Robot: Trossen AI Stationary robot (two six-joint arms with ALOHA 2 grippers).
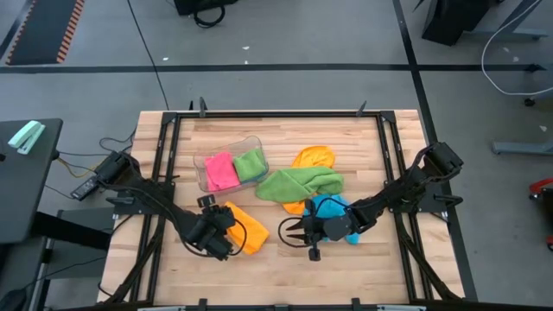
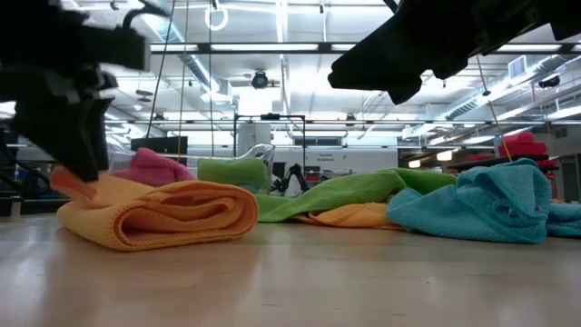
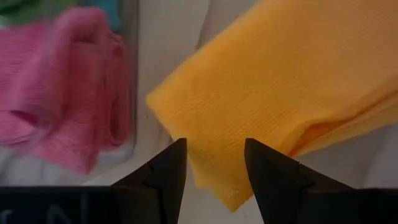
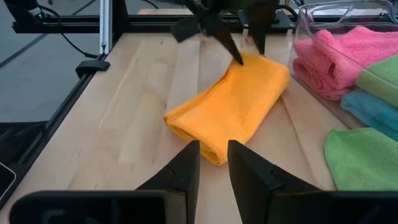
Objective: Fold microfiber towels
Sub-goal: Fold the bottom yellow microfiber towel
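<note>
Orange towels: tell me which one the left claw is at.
The folded orange towel at the table's front, at the left claw. The other orange towel lies crumpled farther back, partly under the green towel.

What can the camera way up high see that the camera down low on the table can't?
Only the high view shows the bare wooden table from above, both arms whole, and the right tool open over bare wood beside the blue towel.

Only the low view shows the folded orange towel's rolled edge side-on and the ceiling lights.

Both show the left tool at the folded orange towel, the green towel, and the pink towel in the clear tub.
</note>
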